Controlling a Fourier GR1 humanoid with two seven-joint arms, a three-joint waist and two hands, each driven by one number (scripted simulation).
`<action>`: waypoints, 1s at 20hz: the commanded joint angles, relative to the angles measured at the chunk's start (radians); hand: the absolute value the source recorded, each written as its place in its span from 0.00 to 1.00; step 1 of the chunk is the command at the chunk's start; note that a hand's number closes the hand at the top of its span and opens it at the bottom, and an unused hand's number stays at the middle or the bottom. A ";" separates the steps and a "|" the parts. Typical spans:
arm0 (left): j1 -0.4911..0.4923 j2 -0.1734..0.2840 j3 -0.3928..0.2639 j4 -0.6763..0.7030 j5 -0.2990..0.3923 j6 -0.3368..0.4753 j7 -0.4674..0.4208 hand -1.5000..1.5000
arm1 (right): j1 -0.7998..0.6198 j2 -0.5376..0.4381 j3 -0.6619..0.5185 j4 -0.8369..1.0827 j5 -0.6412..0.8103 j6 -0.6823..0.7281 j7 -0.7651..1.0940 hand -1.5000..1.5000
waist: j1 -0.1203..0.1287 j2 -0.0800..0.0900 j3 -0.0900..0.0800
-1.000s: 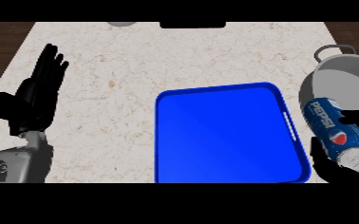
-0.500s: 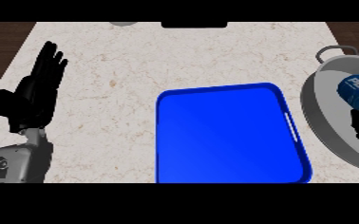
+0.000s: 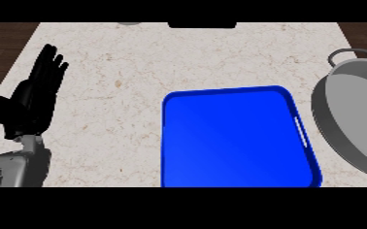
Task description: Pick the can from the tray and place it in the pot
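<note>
Left hand [image 3: 34, 97] rests at the counter's [image 3: 179, 58] left edge, fingers straight and raised, holding nothing, well apart from the blue tray [image 3: 237, 138] and pot [image 3: 342, 111].

I see a blue tray [image 3: 240, 138] lying flat on the pale, speckled counter [image 3: 179, 58]. There is nothing on the tray. To its right sits a grey pot [image 3: 341, 114], cut off by the edge of the view, with a loop handle at its top. The pot and the tray are close but I see a thin strip of counter between them. My left hand [image 3: 36, 102] rests at the left edge, fingers straight and pointing up. I cannot see the can anywhere.
</note>
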 commanded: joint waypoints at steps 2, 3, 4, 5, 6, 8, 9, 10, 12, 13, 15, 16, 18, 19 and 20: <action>0.006 -0.020 -0.016 -0.025 -0.031 0.022 -0.007 0.50 | -0.133 -0.058 -0.009 0.359 0.030 -0.106 -0.136 1.00 | -0.001 -0.001 0.000; 0.031 -0.005 0.003 0.008 0.007 -0.030 -0.044 0.50 | -0.171 -0.087 -0.019 0.435 0.014 -0.101 -0.167 1.00 | 0.002 0.001 0.000; 0.000 0.006 0.016 0.003 0.002 -0.011 -0.008 0.50 | -0.197 -0.092 -0.039 0.489 -0.046 -0.067 -0.192 1.00 | 0.001 0.000 0.000; 0.036 -0.036 -0.046 -0.054 -0.037 0.013 0.001 0.50 | -0.213 -0.061 -0.051 0.503 -0.068 -0.072 -0.164 1.00 | 0.003 -0.001 0.001; -0.019 -0.013 -0.001 0.062 -0.027 0.002 -0.045 0.50 | -0.225 -0.089 -0.066 0.566 -0.089 -0.040 -0.189 1.00 | -0.003 0.003 0.000; -0.036 -0.031 -0.021 0.017 -0.030 0.023 -0.001 0.50 | -0.253 -0.093 -0.084 0.662 -0.114 -0.010 -0.186 0.00 | 0.005 0.004 0.002; -0.005 -0.020 -0.011 0.005 -0.017 0.005 0.000 0.50 | -0.254 -0.076 -0.074 0.669 -0.130 0.008 -0.202 0.00 | 0.001 0.001 0.001; 0.016 -0.034 -0.010 0.044 -0.011 -0.015 -0.076 0.50 | -0.258 -0.080 -0.089 0.710 -0.168 0.020 -0.271 0.00 | 0.000 0.002 0.001; 0.014 -0.038 -0.018 0.046 -0.026 -0.002 -0.056 0.50 | -0.316 -0.119 -0.091 0.760 -0.211 0.130 -0.297 0.00 | 0.003 0.003 0.001; -0.001 -0.030 -0.016 0.018 -0.029 0.009 -0.019 0.50 | -0.314 -0.105 -0.096 0.786 -0.227 0.114 -0.349 0.00 | 0.001 0.001 0.001; -0.027 -0.013 -0.016 -0.022 -0.025 0.013 0.047 0.50 | -0.348 -0.078 -0.128 0.829 -0.282 0.122 -0.408 0.00 | 0.008 0.001 0.003; 0.009 -0.050 -0.044 0.013 -0.058 0.024 -0.039 0.50 | -0.367 -0.055 -0.140 0.803 -0.316 0.133 -0.411 0.00 | -0.001 0.000 0.001; -0.005 -0.025 -0.003 0.010 -0.016 0.005 -0.012 0.50 | -0.363 -0.081 -0.213 0.810 -0.414 0.197 -0.475 0.00 | -0.006 -0.002 0.001; -0.025 -0.013 -0.003 0.037 -0.026 -0.002 -0.020 0.50 | -0.387 -0.109 -0.238 0.841 -0.436 0.201 -0.497 0.00 | -0.006 0.001 0.002; 0.026 -0.045 -0.028 -0.004 -0.060 0.033 -0.039 0.50 | -0.353 -0.085 -0.267 0.821 -0.481 0.218 -0.521 0.00 | -0.011 -0.004 0.001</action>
